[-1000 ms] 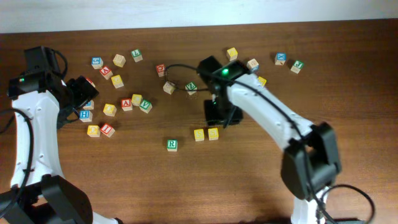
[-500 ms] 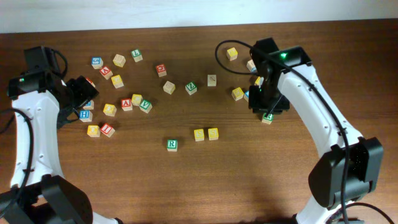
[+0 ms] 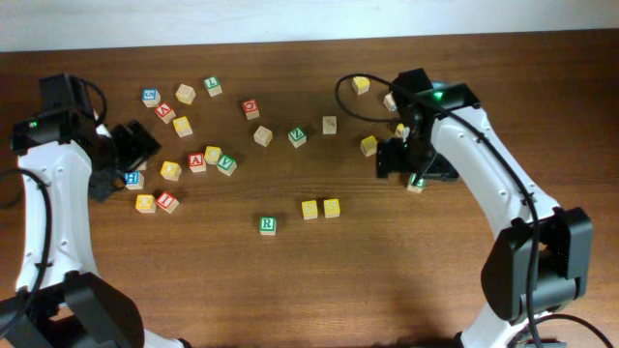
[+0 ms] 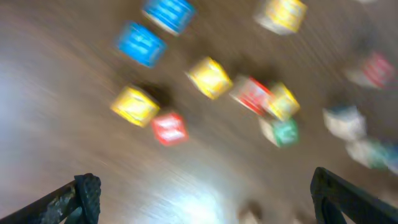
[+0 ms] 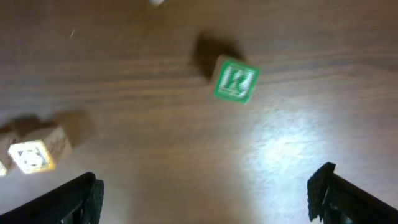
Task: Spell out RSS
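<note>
The green-framed R cube (image 3: 268, 224) lies on the table below centre. The two yellow-faced cubes (image 3: 309, 209) (image 3: 332, 207) sit side by side just right of it and slightly higher. My right gripper (image 3: 410, 164) hovers well to their right, open and empty. In the right wrist view it (image 5: 205, 193) has only bare wood between its jaws, and a green-lettered cube (image 5: 236, 79) lies ahead of it. My left gripper (image 3: 131, 145) stands open over the left cluster; the left wrist view is blurred and its jaws (image 4: 205, 193) are wide apart with nothing in them.
Several loose letter cubes lie at the left, among them a yellow one (image 3: 145, 203) and a red one (image 3: 167, 202). More cubes lie in the back middle (image 3: 297, 137) and around the right arm (image 3: 369, 145). A pale cube (image 5: 31, 155) lies left of the right jaws.
My right arm swung from beside the two yellow cubes out to the right side, and its jaws opened wide. The left gripper shifted slightly over the left cluster.
</note>
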